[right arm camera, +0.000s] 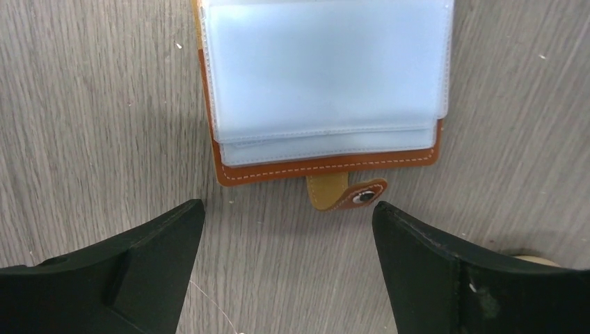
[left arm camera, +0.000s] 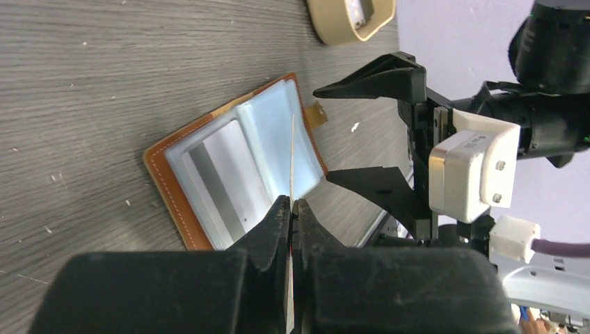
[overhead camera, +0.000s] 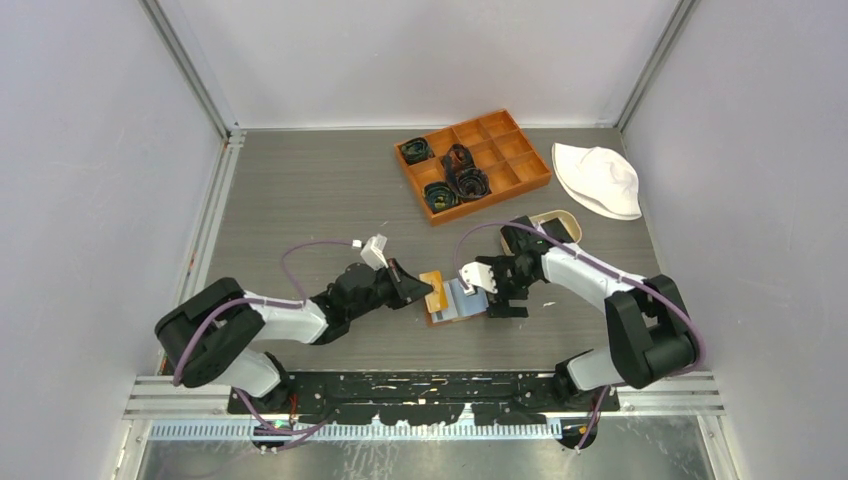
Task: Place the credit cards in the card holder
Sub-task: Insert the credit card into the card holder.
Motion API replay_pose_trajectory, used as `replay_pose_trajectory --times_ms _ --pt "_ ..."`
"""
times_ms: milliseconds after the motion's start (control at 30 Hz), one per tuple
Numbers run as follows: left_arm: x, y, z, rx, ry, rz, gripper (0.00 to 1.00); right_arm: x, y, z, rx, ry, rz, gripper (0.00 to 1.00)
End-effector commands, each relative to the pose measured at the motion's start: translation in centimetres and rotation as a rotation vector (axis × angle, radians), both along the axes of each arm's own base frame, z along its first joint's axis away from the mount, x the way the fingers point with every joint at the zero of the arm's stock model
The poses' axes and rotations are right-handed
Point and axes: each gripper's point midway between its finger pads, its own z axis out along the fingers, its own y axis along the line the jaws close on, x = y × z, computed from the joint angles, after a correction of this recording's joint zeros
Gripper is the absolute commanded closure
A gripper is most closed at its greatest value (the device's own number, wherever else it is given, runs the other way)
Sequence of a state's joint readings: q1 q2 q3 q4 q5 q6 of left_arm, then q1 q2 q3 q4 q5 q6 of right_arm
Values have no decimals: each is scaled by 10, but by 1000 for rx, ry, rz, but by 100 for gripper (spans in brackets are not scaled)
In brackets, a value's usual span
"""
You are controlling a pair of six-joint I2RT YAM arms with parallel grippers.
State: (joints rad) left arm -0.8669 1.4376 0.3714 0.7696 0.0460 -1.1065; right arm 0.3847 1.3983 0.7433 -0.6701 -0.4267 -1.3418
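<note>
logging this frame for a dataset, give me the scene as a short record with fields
wallet: lying open, clear sleeves up
left tool: shut on a thin sheet seen edge-on; card or sleeve, cannot tell
right tool: open, empty, above the wallet's tab
also there: box, hat, tray

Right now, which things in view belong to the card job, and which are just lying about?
Job: card holder, open; grey card in its sleeve; thin sheet, card or sleeve unclear, pinched in left claw; open right claw.
Lying about: orange box; white hat; beige tray.
</note>
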Motion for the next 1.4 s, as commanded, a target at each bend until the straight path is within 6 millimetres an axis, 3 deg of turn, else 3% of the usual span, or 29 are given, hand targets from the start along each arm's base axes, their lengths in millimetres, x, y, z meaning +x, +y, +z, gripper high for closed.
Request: replay_pose_trajectory --times_ms 0,267,600,900,1367 --pt "14 -16 19 -72 -27 32 100 17 11 9 15 -35 -18 6" --pt "24 -22 -12 -9 11 88 100 14 17 5 17 1 -18 17" --pt "31 -28 -13 -99 -21 112 100 8 19 -1 -2 42 -8 25" --pt "27 -24 -26 -115 5 129 100 3 22 -4 -22 66 2 32" --pt "20 -25 -37 -83 59 142 100 2 24 -3 -24 74 -3 34"
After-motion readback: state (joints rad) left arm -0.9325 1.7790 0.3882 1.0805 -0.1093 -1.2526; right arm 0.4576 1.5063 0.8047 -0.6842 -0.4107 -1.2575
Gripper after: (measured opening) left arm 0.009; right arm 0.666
